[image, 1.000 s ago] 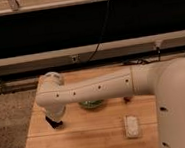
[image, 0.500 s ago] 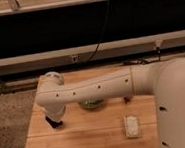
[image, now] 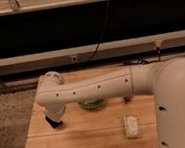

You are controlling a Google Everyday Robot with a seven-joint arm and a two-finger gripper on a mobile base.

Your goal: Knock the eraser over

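Observation:
My white arm (image: 102, 87) reaches from the right across the wooden table (image: 88, 139) to its left side. The wrist bends down there, and the dark gripper (image: 54, 123) hangs well above the tabletop near the left edge. No separate black eraser shows. It may be hidden behind the wrist or merged with the gripper's dark tip; I cannot tell which.
A green bowl-like object (image: 92, 103) sits mid-table, partly hidden behind the arm. A whitish flat packet (image: 132, 126) lies at the front right. A small dark item (image: 126, 100) sits under the arm. Rails and a dark wall stand behind the table.

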